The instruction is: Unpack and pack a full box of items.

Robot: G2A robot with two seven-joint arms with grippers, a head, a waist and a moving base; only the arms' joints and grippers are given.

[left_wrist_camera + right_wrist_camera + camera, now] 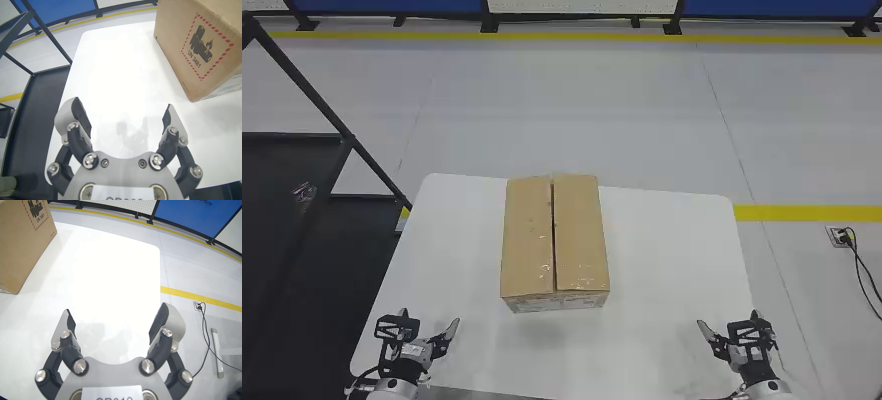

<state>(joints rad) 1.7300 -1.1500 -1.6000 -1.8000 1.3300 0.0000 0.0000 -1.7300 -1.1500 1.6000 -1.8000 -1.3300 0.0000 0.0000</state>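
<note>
A brown cardboard box (553, 243) stands in the middle of the white table (662, 260), its two top flaps closed along a centre seam. A red-dashed hazard label marks its side (205, 48), and the same box rises at the edge of the right wrist view (22, 241). My left gripper (420, 335) hovers over the table's near left corner, open and empty (122, 111). My right gripper (738, 335) is at the near right corner, also open with nothing between its fingers (117, 319). Both stand well short of the box.
A dark metal rack (302, 200) and a black shelf (28, 117) flank the table's left side. Yellow floor tape (807, 213) runs to the right, with a floor socket and black cable (205, 332) near it. Bare tabletop lies on both sides of the box.
</note>
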